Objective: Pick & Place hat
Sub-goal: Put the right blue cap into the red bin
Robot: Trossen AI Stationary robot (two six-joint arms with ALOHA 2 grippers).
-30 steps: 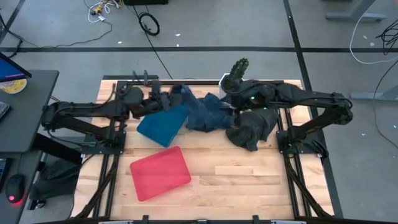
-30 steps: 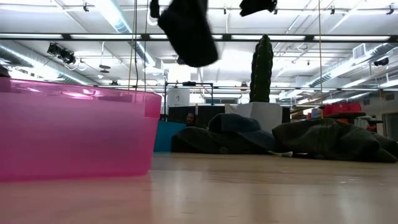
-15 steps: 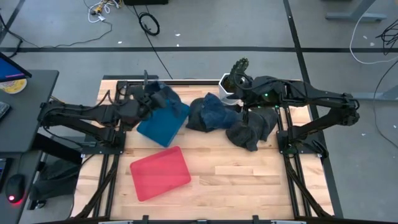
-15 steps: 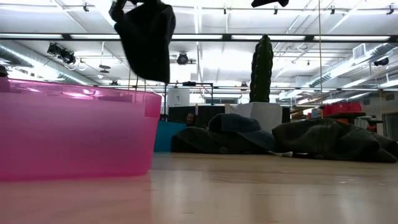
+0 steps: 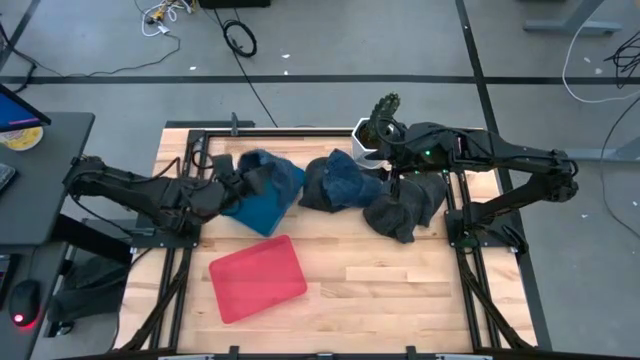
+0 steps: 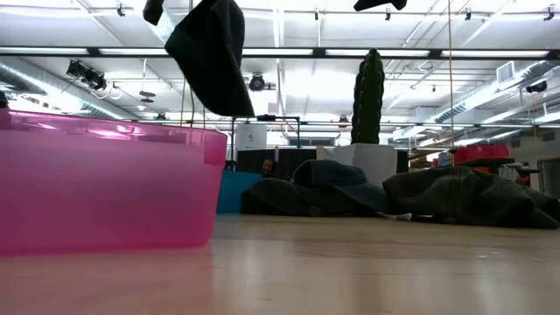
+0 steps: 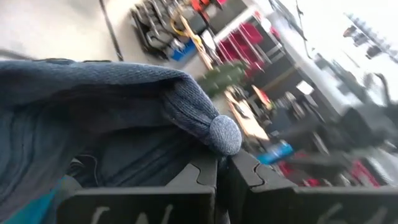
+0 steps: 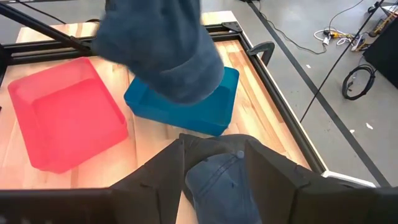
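Left end effector (image 7: 217, 177) clenched on blue denim hat (image 7: 124, 106) above, seemingly, the blue bin (image 8: 186, 102), per right wrist view.

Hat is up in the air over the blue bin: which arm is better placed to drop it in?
Left. The left claw is shut on the blue denim hat, which hangs above the blue bin. The right claw is back by the clothes pile, holding nothing.

Blue denim hat (image 5: 268, 172), hanging, seemingly above the teal bin (image 5: 262, 203).

Wood table (image 5: 400, 290) w/ red bin (image 5: 257, 277), blue bin (image 5: 262, 206), clothes pile (image 5: 375, 195).
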